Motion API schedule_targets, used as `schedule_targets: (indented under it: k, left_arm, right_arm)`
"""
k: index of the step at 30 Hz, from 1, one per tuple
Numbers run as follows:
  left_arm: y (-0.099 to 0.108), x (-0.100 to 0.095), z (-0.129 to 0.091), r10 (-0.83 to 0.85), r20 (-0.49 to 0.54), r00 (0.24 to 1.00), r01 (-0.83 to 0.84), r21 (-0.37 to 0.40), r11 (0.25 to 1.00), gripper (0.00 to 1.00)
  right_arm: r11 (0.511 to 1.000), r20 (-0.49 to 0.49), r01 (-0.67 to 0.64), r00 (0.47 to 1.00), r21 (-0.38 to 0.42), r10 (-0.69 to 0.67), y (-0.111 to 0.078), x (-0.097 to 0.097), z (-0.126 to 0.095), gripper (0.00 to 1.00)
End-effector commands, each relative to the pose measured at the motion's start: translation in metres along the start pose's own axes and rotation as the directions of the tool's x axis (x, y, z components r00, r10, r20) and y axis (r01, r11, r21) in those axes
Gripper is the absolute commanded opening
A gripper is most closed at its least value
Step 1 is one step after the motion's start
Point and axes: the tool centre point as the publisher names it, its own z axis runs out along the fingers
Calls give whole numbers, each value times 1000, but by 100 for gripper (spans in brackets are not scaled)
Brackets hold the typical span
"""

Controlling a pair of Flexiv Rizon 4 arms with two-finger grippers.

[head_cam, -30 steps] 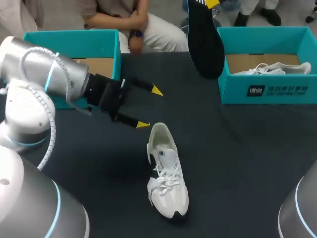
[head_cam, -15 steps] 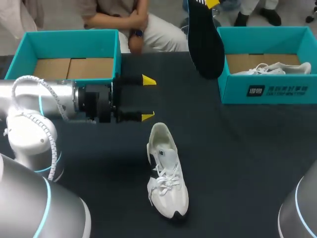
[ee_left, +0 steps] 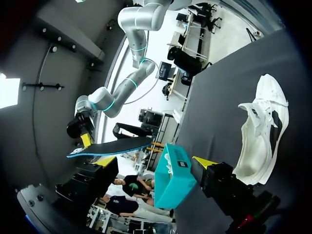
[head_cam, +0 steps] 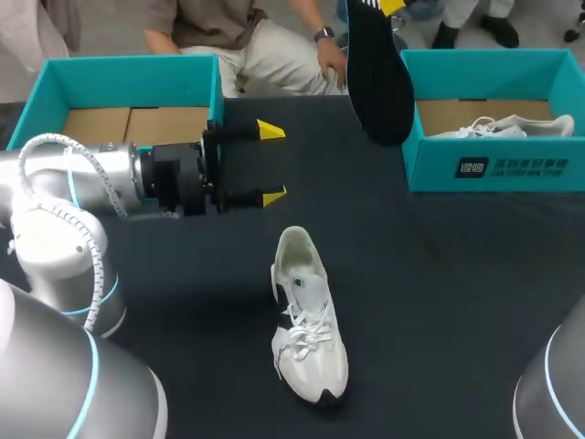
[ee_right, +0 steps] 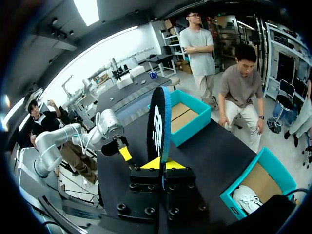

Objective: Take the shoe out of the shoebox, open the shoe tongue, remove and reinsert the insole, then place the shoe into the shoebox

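Sneaker (head_cam: 309, 320) is out of the box, a white one with a black side patch. It's lying flat on the dark table (head_cam: 439, 274) around the middle, toe towards the robot's side and heel opening towards the far edge. Laces look loose on top.

The left gripper (head_cam: 271, 163) hangs over the table just past the heel, on the far-left side of it. Its fingers are spread wide with nothing between them, pointing across the table to the right. The nearer yellow fingertip (head_cam: 272, 195) is close to the heel but clearly not touching. From the left wrist view the sneaker (ee_left: 263, 131) sits off to one side of the fingers, not between them, and both their yellow tips show there.

The right gripper (ee_right: 160, 165) is way up above the far edge, clamped on the black insole (ee_right: 159, 126), which stands edge-on between its two yellow tips. In the head view the insole (head_cam: 377, 73) hangs down beside the right shoebox (head_cam: 494, 169), a teal one with a second sneaker (head_cam: 498, 128) in it. The left shoebox (head_cam: 128, 69) sits right behind the left arm's wrist, cardboard floor showing.
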Motion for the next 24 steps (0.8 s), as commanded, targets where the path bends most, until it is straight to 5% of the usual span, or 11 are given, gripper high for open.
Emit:
schedule_targets:
  k: [1,17,24]
  left_arm:
    - [-3,-2,9,-1,-3,1000,1,-12,1000,100]
    - [-3,-2,9,-1,-3,1000,1,-12,1000,100]
    - [-2,-24,4,151,34,988,-152,20,988,100]
  right_arm:
    - [1000,1,-1,1000,3,1,1,0,1,0]
    - [1000,1,-1,1000,3,1,1,0,1,0]
    - [1000,1,-1,1000,3,1,1,0,1,0]
